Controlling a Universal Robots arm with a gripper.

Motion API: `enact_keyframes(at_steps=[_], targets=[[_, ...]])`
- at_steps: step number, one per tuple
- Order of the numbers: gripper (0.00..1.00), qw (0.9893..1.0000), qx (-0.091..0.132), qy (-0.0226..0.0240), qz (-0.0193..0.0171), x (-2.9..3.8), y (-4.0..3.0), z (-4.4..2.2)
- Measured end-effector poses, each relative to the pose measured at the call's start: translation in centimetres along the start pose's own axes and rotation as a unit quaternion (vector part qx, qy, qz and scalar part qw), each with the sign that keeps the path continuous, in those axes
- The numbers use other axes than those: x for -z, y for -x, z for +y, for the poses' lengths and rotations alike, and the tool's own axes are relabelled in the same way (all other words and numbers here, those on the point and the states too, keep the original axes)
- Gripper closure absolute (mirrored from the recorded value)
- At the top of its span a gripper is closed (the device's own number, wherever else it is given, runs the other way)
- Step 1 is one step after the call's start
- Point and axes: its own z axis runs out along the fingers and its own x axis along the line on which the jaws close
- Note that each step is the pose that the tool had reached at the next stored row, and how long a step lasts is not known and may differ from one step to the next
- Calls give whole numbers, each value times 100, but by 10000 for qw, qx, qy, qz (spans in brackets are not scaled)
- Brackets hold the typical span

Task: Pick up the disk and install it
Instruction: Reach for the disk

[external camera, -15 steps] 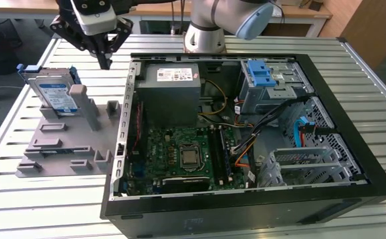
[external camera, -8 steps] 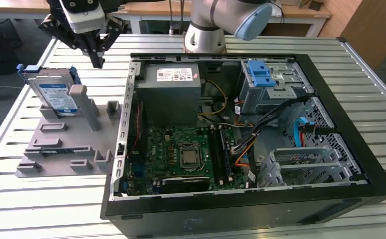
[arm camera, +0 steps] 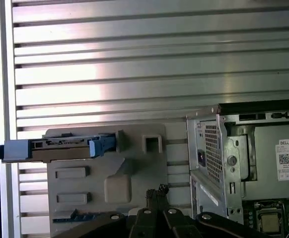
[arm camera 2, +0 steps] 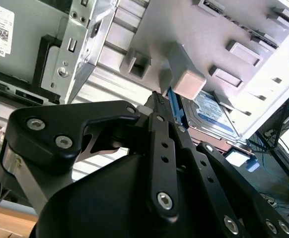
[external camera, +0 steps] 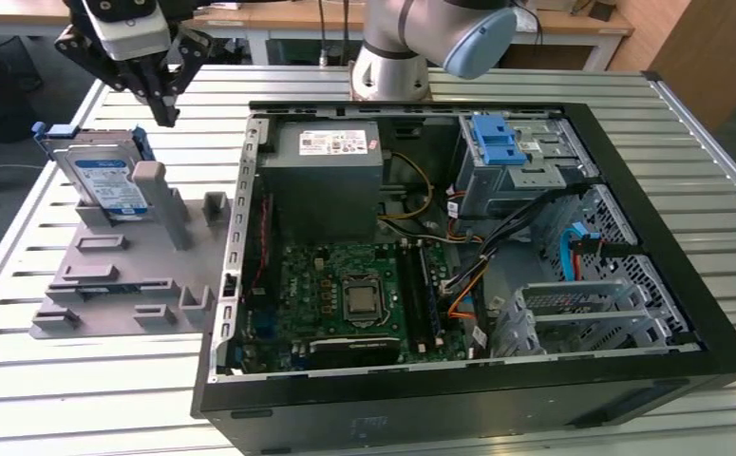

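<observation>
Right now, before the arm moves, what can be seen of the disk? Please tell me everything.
The disk is a flat silver-metal drive with a white-and-blue label, clipped in a blue plastic carrier frame. It stands on edge, nearly upright, in a grey holder on the table, at the exterior view's left of the open computer case. Only the holder touches it; the gripper hangs above, apart from it.

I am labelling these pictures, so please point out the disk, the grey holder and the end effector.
disk (external camera: 99, 180): exterior view, on its labelled face.
grey holder (external camera: 152, 266): exterior view, on its flat base.
end effector (external camera: 165, 116): exterior view, between its fingertips.
</observation>
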Motion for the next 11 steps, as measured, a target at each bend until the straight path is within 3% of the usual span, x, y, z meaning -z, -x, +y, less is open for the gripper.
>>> enact_keyframes(at_steps=[2, 4, 11], targets=[[89, 10000, 0, 0, 0, -8, -51, 23], [89, 10000, 0, -1, 1, -29, -168, 64], [89, 10000, 0, -1, 5, -57, -394, 93]])
